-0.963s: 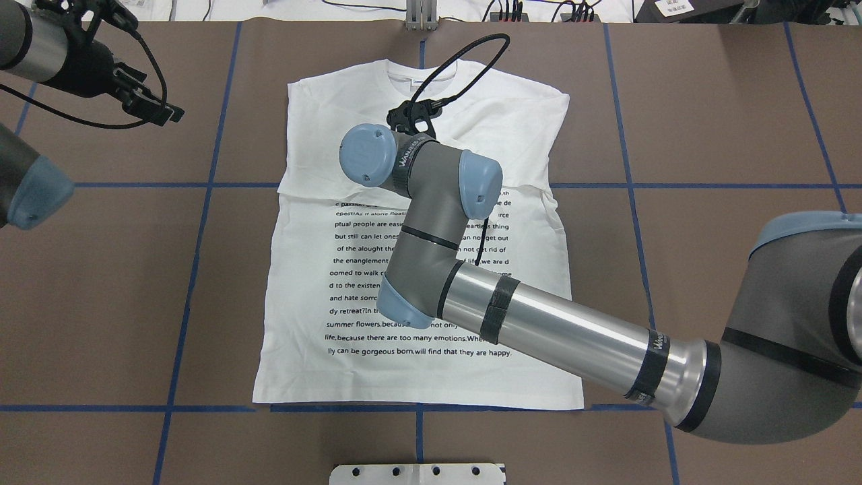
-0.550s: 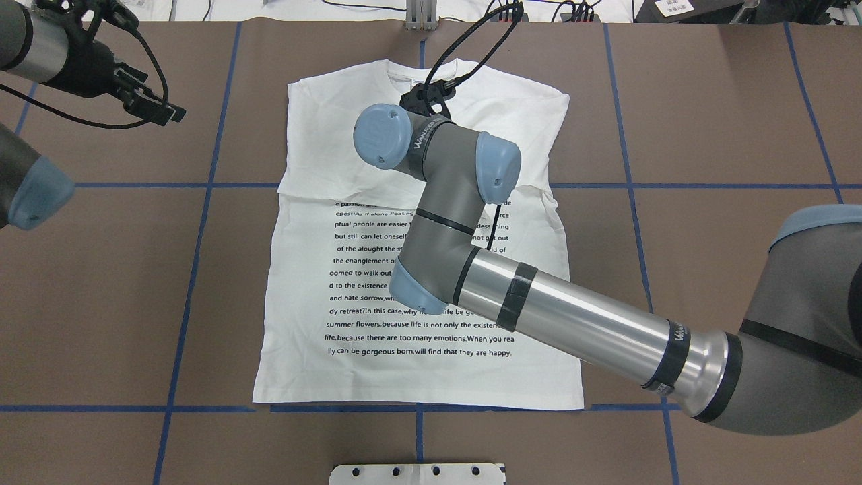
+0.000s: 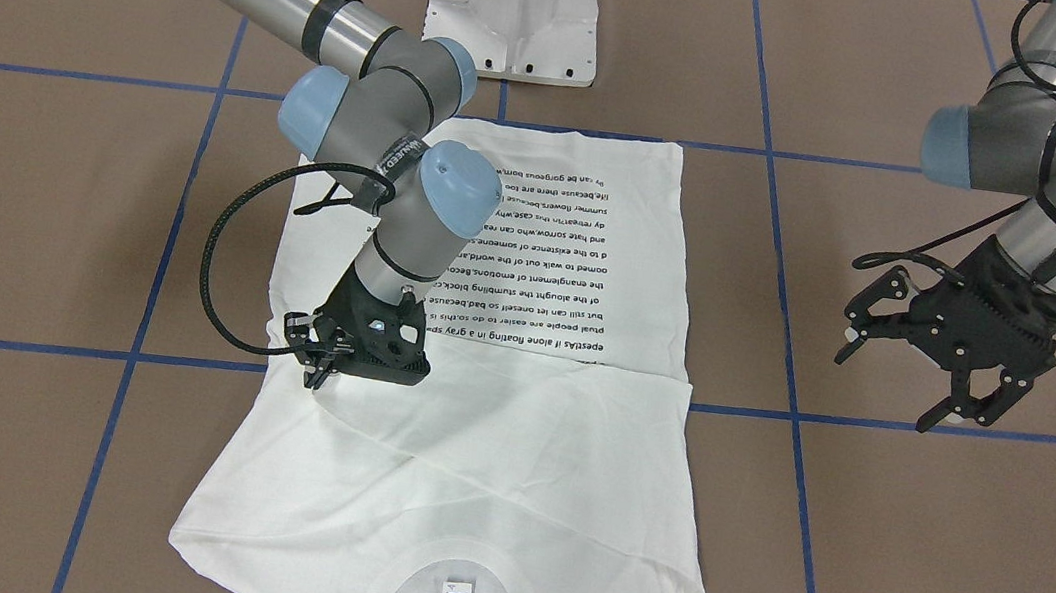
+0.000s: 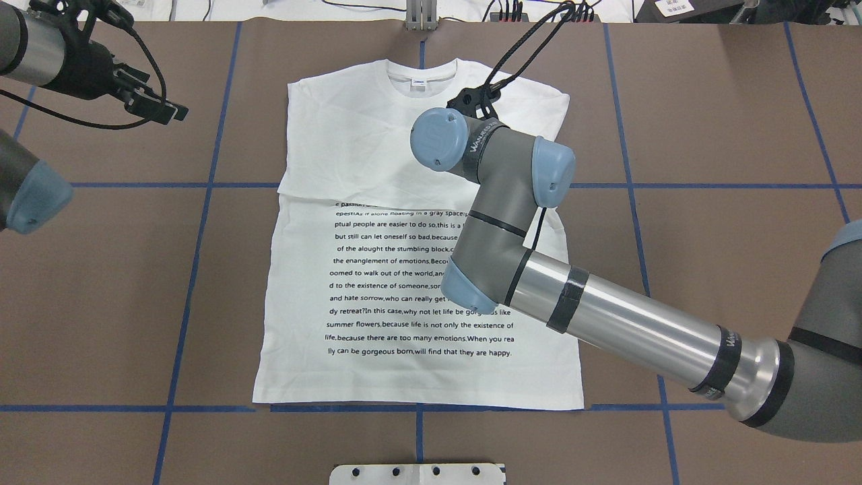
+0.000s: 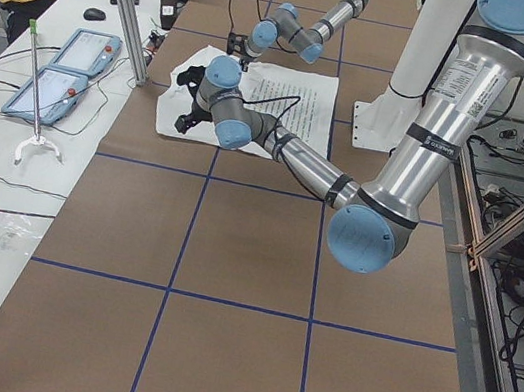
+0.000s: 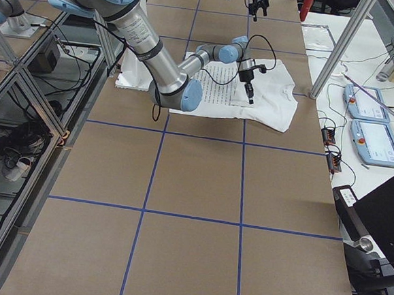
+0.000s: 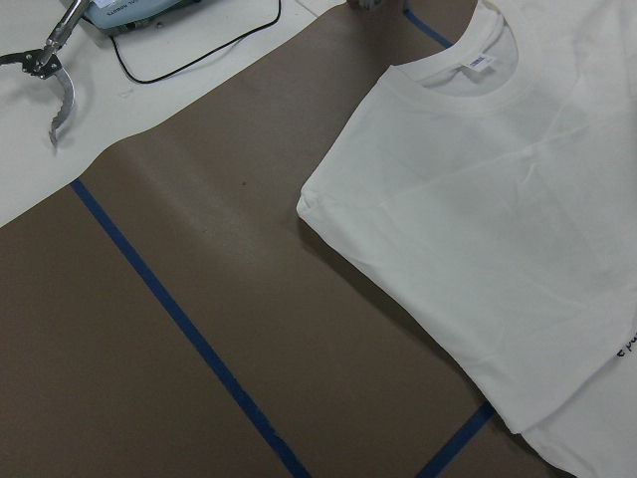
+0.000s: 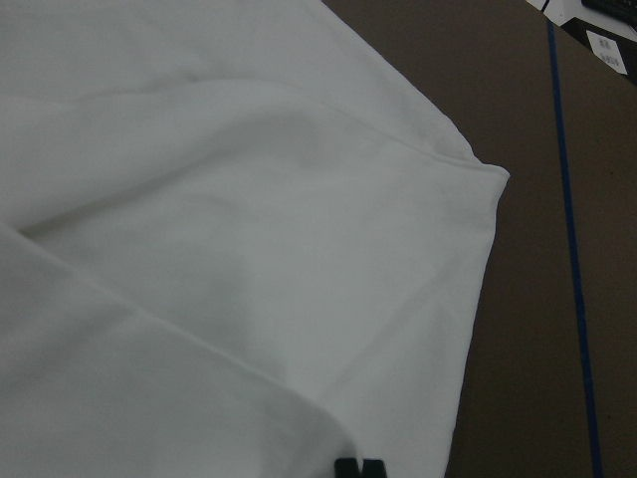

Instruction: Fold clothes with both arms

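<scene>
- Closest to me is the white pedestal base (image 4: pixel 417 473), at the near edge of the brown worktop (image 4: pixel 707 135).
- Just beyond it the white T-shirt (image 4: pixel 377 155) lies flat at the middle of the worktop, hem toward me and neck away.
- The nearer half of the shirt shows the lines of black printed text (image 4: pixel 377 286), face up.
- Past the text, an edge of plain white cloth runs across the shirt and lies over the topmost lines.
- My right arm (image 4: pixel 633 323) reaches over the print from my right. My right fingers (image 3: pixel 317 371) point down onto that plain part, close to its right edge.
- They are drawn narrow, tips at the cloth, with a crease running away from them. I cannot tell whether any fabric is nipped between them.
- Farther on is the ribbed collar (image 4: pixel 422 71) with its small tag (image 4: pixel 419 81).
- Far out to my left, well clear of the shirt, my left fingers (image 3: pixel 957 410) hang above bare worktop, spread wide and holding nothing.
</scene>
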Robot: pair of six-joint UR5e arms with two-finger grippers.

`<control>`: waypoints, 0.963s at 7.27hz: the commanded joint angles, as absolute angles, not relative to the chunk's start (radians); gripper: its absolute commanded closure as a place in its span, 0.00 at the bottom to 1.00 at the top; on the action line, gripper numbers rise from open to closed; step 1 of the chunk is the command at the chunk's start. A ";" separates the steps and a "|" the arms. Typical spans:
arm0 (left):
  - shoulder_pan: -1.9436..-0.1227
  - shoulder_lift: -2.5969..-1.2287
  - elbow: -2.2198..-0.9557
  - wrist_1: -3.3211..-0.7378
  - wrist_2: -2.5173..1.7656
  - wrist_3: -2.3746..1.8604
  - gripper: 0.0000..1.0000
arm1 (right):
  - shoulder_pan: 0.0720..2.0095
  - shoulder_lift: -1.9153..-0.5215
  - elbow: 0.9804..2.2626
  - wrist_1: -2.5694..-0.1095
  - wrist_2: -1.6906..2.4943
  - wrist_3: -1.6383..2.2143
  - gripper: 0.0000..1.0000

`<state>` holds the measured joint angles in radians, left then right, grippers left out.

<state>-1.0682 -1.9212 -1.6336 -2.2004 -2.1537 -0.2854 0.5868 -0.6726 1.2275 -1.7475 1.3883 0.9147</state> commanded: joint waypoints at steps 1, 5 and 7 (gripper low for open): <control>-1.068 -1.921 -1.634 -2.203 -2.154 -0.288 0.00 | 0.588 -0.696 1.236 -1.743 1.387 0.905 0.63; -1.060 -1.924 -1.672 -2.197 -2.146 -0.395 0.00 | 0.595 -0.834 1.531 -1.721 1.425 0.903 0.00; -1.010 -1.892 -1.730 -2.191 -2.140 -0.475 0.00 | 0.597 -1.048 1.749 -1.522 1.529 0.973 0.00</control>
